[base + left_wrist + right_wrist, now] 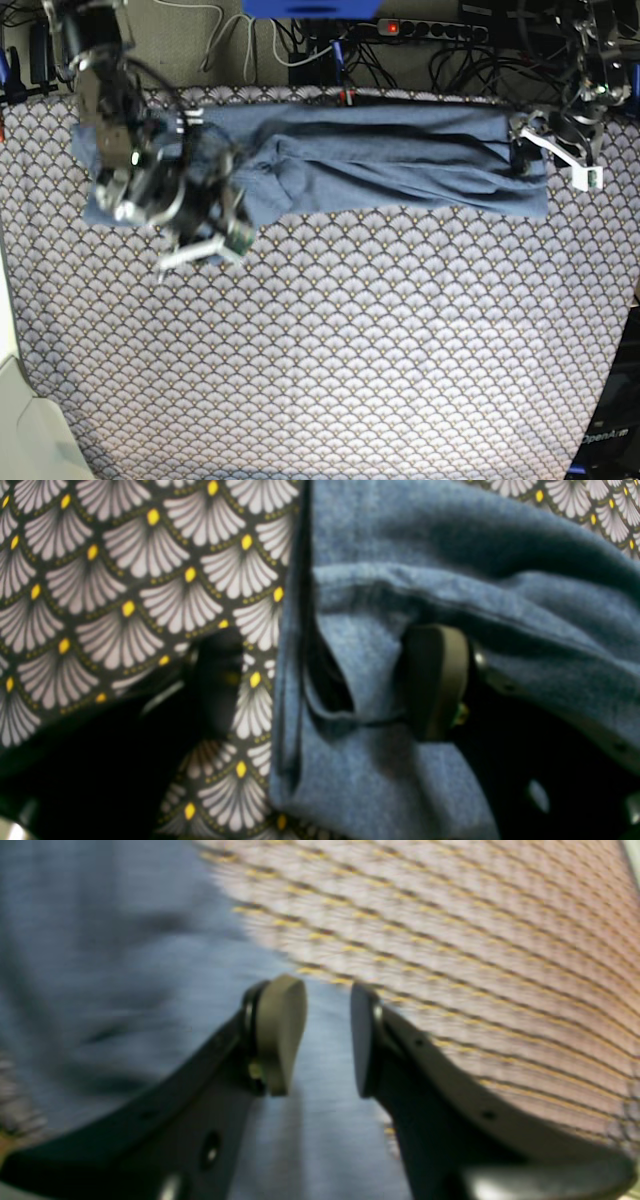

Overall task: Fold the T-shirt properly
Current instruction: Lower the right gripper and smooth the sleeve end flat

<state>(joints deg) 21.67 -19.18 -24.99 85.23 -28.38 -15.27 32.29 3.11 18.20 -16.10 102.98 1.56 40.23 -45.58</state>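
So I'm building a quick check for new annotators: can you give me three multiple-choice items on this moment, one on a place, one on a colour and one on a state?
1. Where does the T-shirt lie in the base view?
A. In a long band along the table's far edge
B. Bunched at the near edge
C. Hanging off one side

2. What colour are the small dots in the table covering?
A. Red
B. Yellow
C. Green

3. How is the right hand?
A. Shut on the shirt
B. Open, gripping nothing
C. Out of view

Answers: 1 A, the blue band spans the far side. 2 B, each scallop carries a yellow dot. 3 B, blue cloth shows through the gap between its fingers.
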